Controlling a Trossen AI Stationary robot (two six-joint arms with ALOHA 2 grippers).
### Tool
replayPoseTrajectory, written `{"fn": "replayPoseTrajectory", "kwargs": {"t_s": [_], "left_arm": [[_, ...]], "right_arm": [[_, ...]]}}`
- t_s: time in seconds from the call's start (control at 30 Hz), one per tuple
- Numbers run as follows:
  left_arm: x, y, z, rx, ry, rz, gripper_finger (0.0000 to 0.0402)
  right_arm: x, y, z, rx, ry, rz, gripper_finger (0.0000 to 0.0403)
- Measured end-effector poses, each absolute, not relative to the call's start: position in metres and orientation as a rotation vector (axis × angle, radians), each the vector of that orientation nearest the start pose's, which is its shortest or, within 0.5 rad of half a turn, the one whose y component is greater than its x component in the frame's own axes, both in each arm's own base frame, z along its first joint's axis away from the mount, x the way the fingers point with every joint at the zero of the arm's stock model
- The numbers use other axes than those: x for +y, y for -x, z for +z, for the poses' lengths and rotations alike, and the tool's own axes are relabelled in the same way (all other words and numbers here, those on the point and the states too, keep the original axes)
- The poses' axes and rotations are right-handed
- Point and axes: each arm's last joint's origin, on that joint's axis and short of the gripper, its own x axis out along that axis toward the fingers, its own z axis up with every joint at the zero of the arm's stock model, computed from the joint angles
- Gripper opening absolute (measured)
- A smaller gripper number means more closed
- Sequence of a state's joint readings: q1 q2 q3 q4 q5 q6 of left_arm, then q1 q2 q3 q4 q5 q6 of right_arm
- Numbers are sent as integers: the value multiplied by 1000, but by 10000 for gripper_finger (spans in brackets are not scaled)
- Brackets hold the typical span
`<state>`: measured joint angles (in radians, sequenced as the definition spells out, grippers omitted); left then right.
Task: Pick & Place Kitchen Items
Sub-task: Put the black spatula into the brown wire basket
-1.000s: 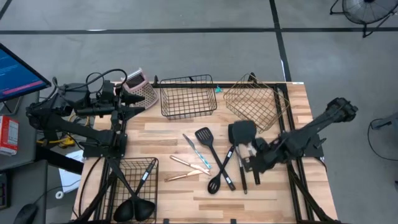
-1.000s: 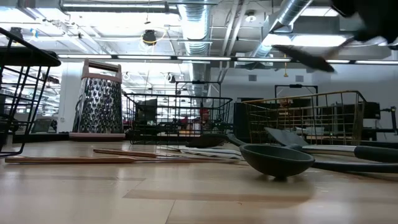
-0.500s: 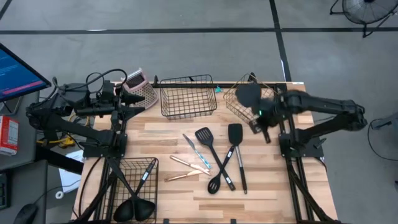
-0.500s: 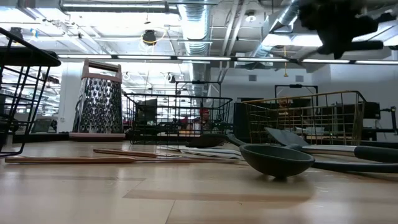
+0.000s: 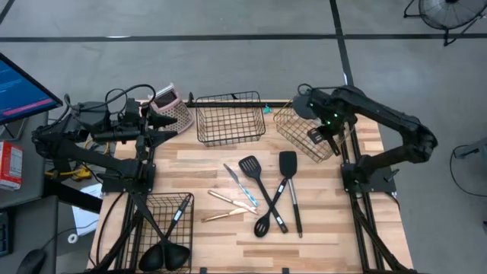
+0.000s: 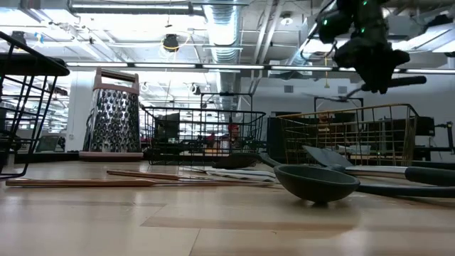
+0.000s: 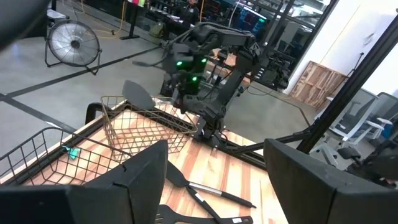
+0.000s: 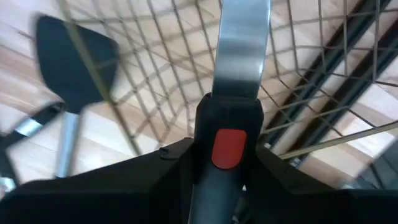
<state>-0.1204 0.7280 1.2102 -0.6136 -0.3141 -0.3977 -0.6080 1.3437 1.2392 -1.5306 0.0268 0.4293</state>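
Right hand (image 5: 323, 129) around spatula (image 5: 304, 109) handle

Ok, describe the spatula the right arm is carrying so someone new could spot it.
Find the copper basket at the table's far right corner. The right gripper hangs above it, shut on a black spatula whose blade reaches over the basket. It is the only utensil in the air; the other spatulas lie flat mid-table.
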Motion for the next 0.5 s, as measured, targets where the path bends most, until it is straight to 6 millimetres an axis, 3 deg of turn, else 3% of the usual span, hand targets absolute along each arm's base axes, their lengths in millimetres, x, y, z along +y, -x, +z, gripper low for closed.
{"fn": "replayPoseTrajectory", "kwargs": {"t_s": [0.27, 0.5], "left_arm": [[-4, -107, 433, 88, 368, 216, 250], [-4, -107, 433, 88, 368, 216, 250]], "right_arm": [[-139, -181, 272, 1657, -726, -819, 103], [-147, -190, 257, 1750, -686, -780, 103]]}}
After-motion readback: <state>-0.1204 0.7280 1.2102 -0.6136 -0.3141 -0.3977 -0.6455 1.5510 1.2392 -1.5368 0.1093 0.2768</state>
